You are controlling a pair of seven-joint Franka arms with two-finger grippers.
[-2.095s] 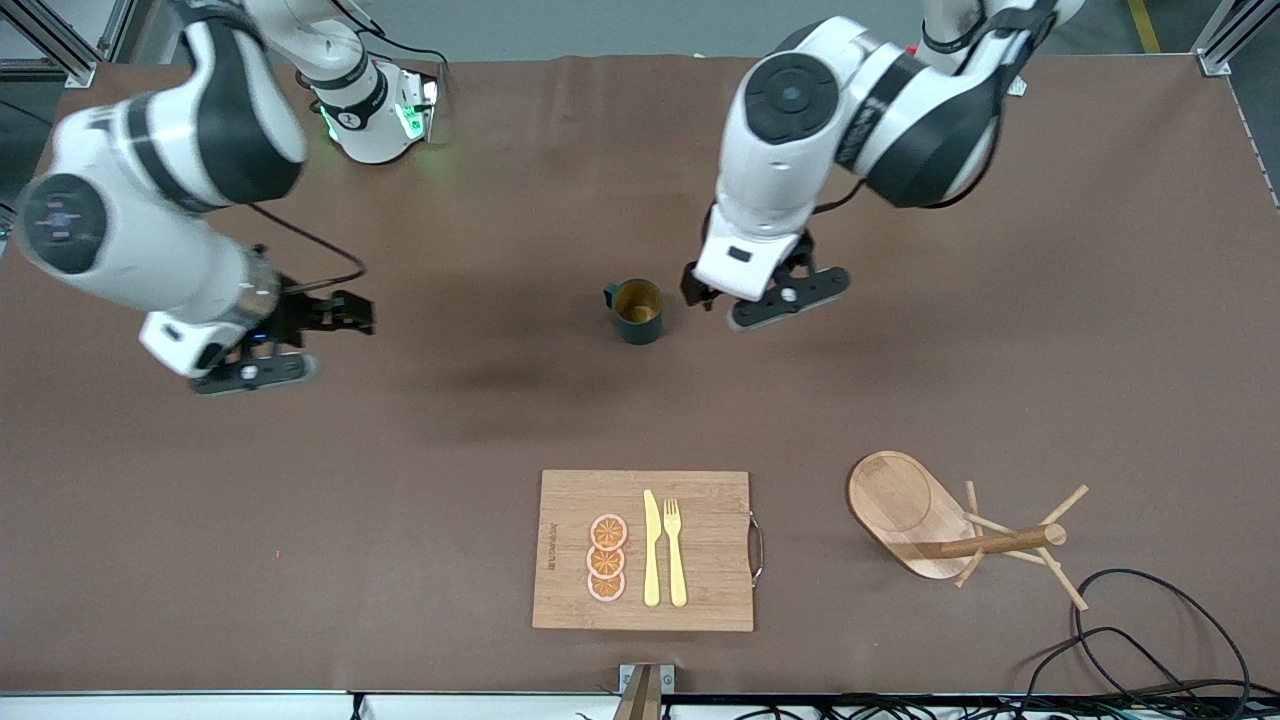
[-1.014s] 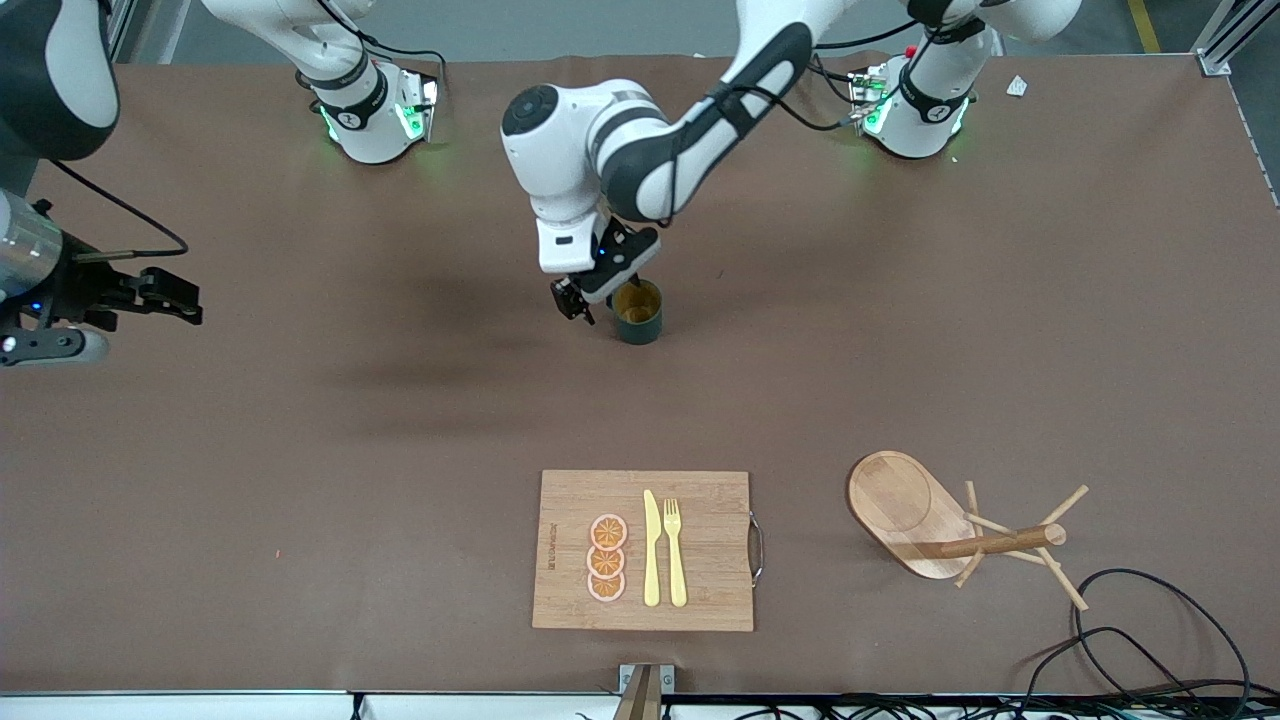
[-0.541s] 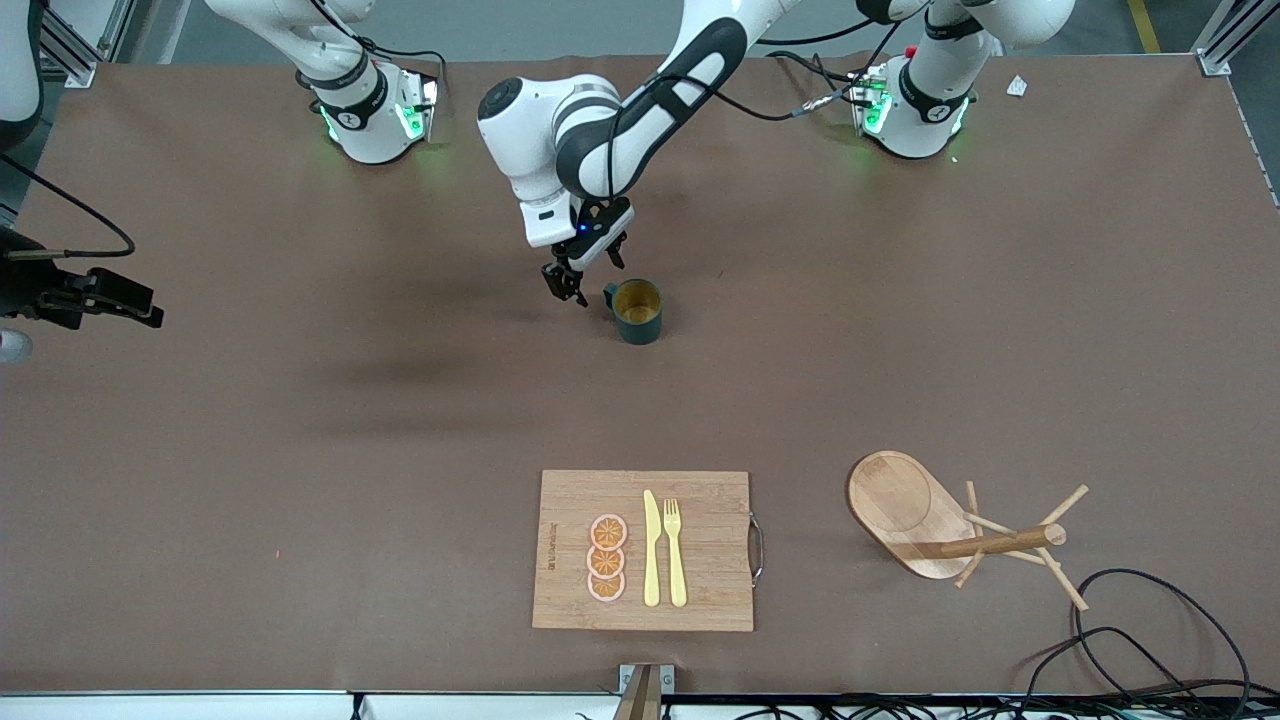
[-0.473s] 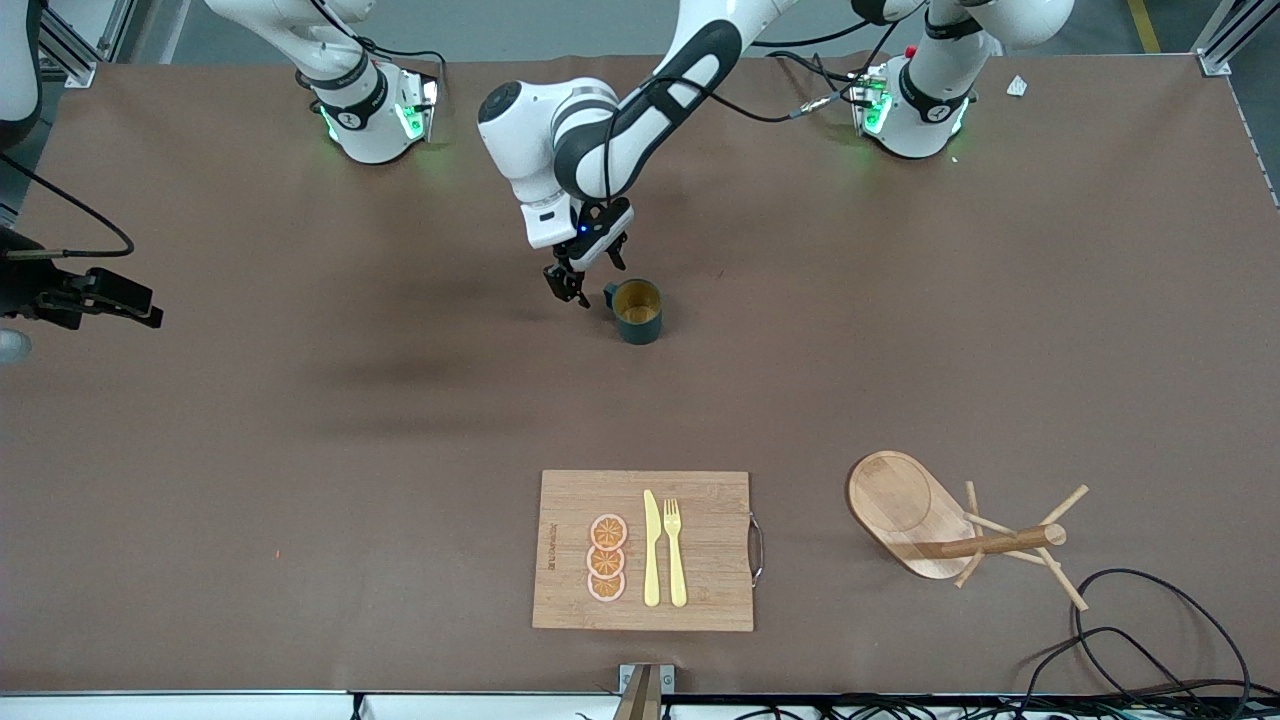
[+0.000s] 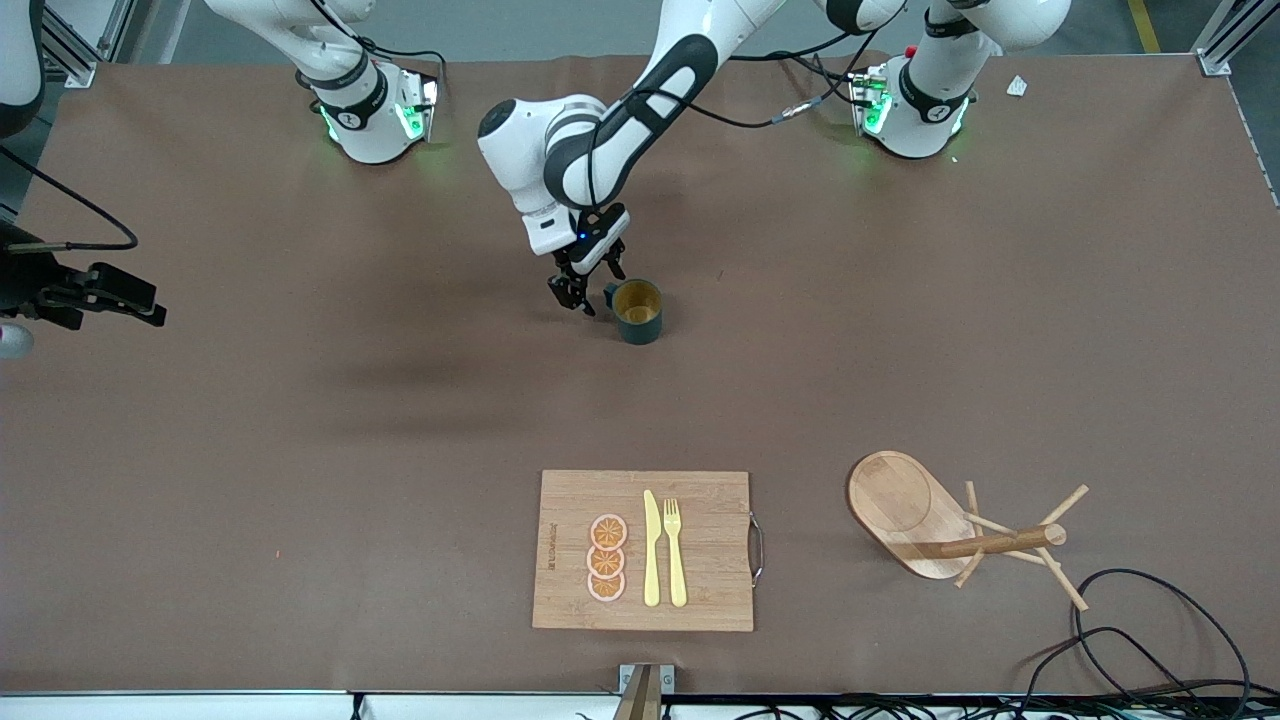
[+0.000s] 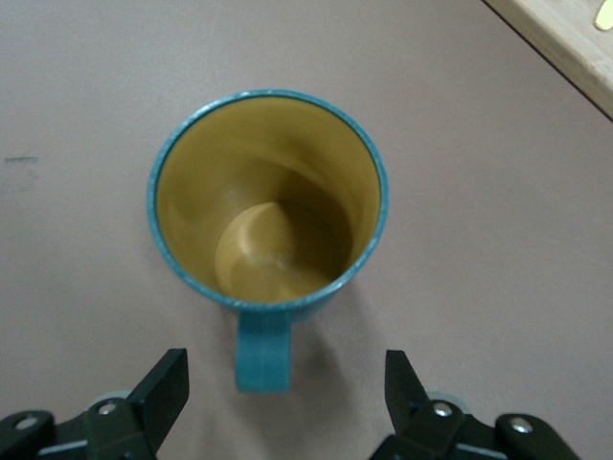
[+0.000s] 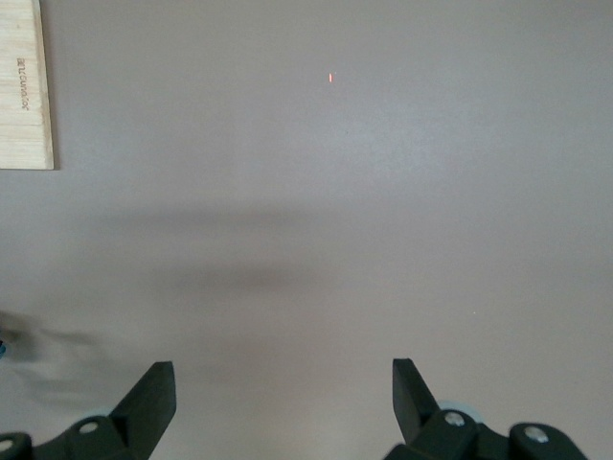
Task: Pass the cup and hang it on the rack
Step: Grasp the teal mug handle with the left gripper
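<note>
My left gripper [image 5: 588, 290] hung low at the cup's handle, its fingers [image 6: 161, 388] spread wide, one on each side of the handle and not touching it; the cup [image 5: 637, 311] stood upright on the brown table [image 5: 300, 450], mouth up, its yellowish inside bare; my right gripper [image 5: 110, 300] waited at the right arm's end of the table, up over the mat, its fingers [image 7: 148, 398] wide apart and holding nothing; the rack [image 5: 950, 530] stood upright on its base, nearer the front camera than the cup, toward the left arm's end; the cutting board [image 5: 700, 500] lay beside it, with orange slices [image 5: 606, 558], a knife [image 5: 651, 548] and a fork [image 5: 675, 551] on it.
</note>
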